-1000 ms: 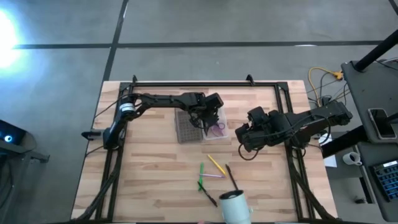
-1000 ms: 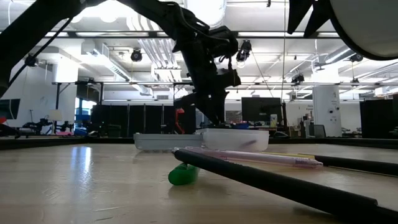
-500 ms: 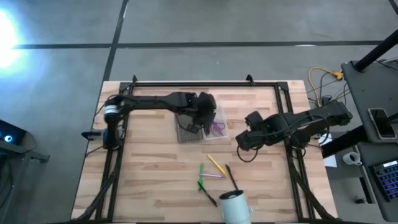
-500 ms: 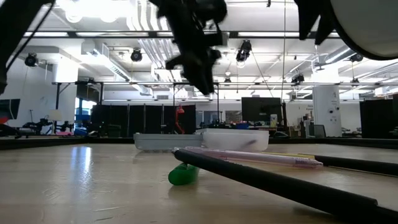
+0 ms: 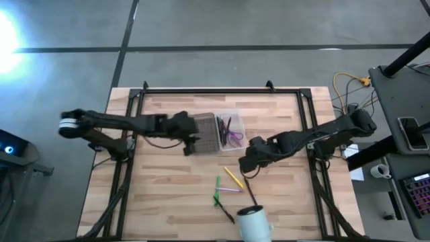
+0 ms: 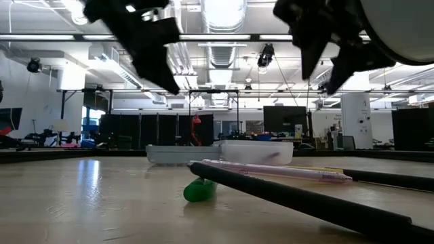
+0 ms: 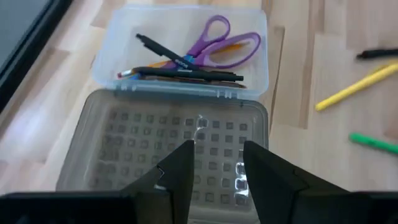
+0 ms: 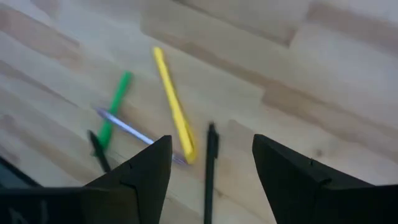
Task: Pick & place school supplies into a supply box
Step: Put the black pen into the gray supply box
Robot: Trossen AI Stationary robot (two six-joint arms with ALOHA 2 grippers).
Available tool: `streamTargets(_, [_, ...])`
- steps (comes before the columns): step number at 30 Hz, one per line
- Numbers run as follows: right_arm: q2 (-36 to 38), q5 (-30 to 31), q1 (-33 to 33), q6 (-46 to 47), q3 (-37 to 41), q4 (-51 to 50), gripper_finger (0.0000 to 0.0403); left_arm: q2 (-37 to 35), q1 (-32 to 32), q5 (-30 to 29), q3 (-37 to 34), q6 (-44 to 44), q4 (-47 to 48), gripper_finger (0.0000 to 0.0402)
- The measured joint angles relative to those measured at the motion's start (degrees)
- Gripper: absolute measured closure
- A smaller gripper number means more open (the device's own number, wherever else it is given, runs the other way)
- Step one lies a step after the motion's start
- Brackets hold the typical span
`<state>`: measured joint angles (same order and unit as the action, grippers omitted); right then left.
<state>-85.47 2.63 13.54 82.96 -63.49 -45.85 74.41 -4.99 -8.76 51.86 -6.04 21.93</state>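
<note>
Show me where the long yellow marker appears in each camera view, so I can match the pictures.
High view: the long yellow marker lies on the wood below the translucent plastic supply box.
Low view: cannot tell it apart among the pens lying across the front.
Left wrist view: the marker lies on the wood beside the box.
Right wrist view: it lies ahead of the open right hand.
Shared landmark: the green marker beside it.
</note>
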Motion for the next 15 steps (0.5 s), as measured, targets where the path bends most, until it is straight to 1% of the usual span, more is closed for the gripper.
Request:
streamTargets(3, [-3.3,-3.6,0.1,0.9,-0.1,0.0,0.0199,-6.9,0.0,-0.2,-6.9,-0.6,-2.8,0.0279])
streamTargets(7, [-9.4,-6.9,1.2,-0.9,-3.1,-0.2,0.0212,-14.1,0.0,-0.2,-12.1,-0.6,-3.4,0.0279])
streamTargets(11, [-15.0,-9.1,3.0,-0.6,-7.1,-0.4,0.0224,-18.5,-0.2,-0.3,-14.4,0.6,-3.5,0.0279])
streamTargets(15, [-19.3,-11.5,4.3,1.7,-9.6,-1.4,0.0236,-19.9,-0.3,-0.3,-14.6,1.0,-3.3,0.0279])
